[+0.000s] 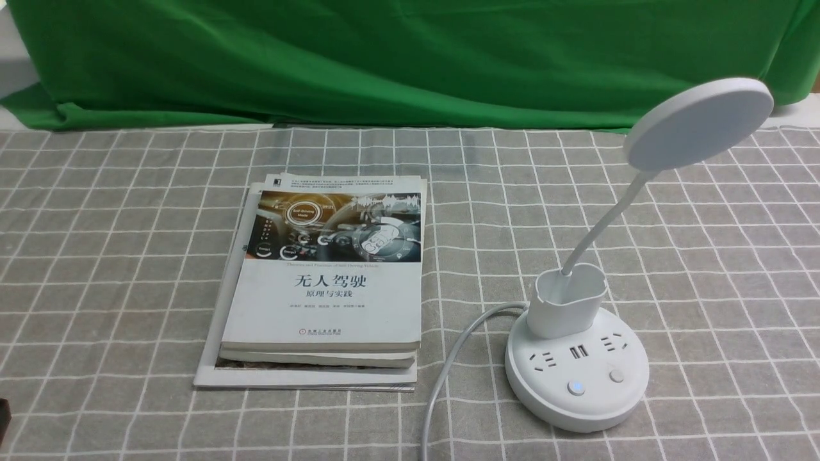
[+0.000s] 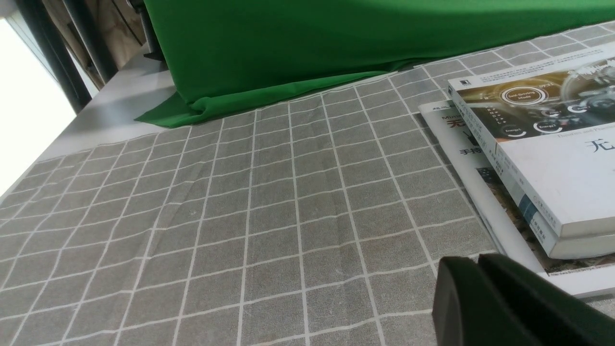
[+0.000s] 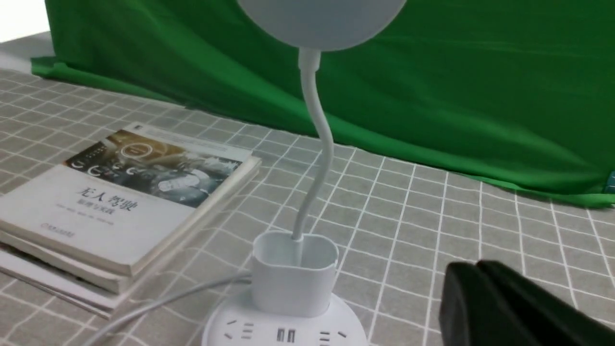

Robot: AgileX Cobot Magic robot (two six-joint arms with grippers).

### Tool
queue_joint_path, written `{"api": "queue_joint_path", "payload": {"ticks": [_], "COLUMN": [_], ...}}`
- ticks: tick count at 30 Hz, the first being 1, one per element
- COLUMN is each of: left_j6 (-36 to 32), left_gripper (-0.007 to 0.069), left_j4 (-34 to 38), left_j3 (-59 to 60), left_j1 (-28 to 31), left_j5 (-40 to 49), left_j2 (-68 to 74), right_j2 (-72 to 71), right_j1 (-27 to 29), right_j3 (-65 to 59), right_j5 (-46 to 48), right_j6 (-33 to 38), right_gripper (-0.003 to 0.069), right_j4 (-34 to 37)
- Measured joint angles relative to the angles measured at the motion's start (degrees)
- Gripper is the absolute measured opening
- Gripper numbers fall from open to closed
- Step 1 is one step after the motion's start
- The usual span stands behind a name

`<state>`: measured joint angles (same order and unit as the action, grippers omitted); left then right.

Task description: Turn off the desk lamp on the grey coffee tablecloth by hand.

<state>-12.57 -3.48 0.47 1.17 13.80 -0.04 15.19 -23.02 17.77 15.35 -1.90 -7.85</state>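
The white desk lamp point(image 1: 576, 358) stands on the grey coffee tablecloth point(image 1: 705, 269) at the front right. Its disc head point(image 1: 698, 123) leans up to the right on a thin neck above the cup holder point(image 1: 567, 301). The round base has sockets and two buttons; the left button point(image 1: 576, 387) glows blue, the right button point(image 1: 616, 375) does not. The lamp also shows in the right wrist view point(image 3: 293, 274). My right gripper point(image 3: 475, 265) is shut and empty, beside the lamp's base, apart from it. My left gripper point(image 2: 478, 259) is shut and empty, above the cloth near the books' corner.
A stack of books point(image 1: 327, 282) lies left of the lamp, also in the left wrist view point(image 2: 543, 158). The lamp's white cord point(image 1: 448, 365) runs from the base to the front edge. A green draped cloth point(image 1: 384, 57) hangs behind. A dark edge point(image 1: 3, 416) shows at far left.
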Motion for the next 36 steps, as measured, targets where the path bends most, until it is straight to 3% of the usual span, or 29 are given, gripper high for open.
{"api": "queue_joint_path", "payload": {"ticks": [4,11,15,19,22,36], "left_j6": [0.0,0.0,0.0,0.0,0.0,0.0], "left_gripper": [0.002,0.002,0.002,0.002,0.002,0.002], "left_j4": [0.0,-0.2,-0.2,-0.2,-0.2,-0.2], "left_j3": [0.0,0.0,0.0,0.0,0.0,0.0], "left_j1": [0.0,0.0,0.0,0.0,0.0,0.0], "left_j5": [0.0,0.0,0.0,-0.1,0.0,0.0], "left_j2": [0.0,0.0,0.0,-0.1,-0.1,-0.1], "right_j2": [-0.3,-5.9,-12.5,-14.9,-15.1,-15.1], "right_j1": [1.1,14.0,17.6,18.3,18.4,18.4], "right_j3": [-0.4,-3.5,-11.2,-17.3,-18.3,-18.3], "right_j5": [0.0,-3.8,-8.5,-8.2,-2.5,-3.0], "right_j6": [0.0,0.0,0.0,0.0,-0.7,-1.5], "right_gripper": [0.0052,0.0053,0.0053,0.0053,0.0054,0.0056], "right_j4": [0.1,0.4,2.7,3.4,3.5,3.7]}}
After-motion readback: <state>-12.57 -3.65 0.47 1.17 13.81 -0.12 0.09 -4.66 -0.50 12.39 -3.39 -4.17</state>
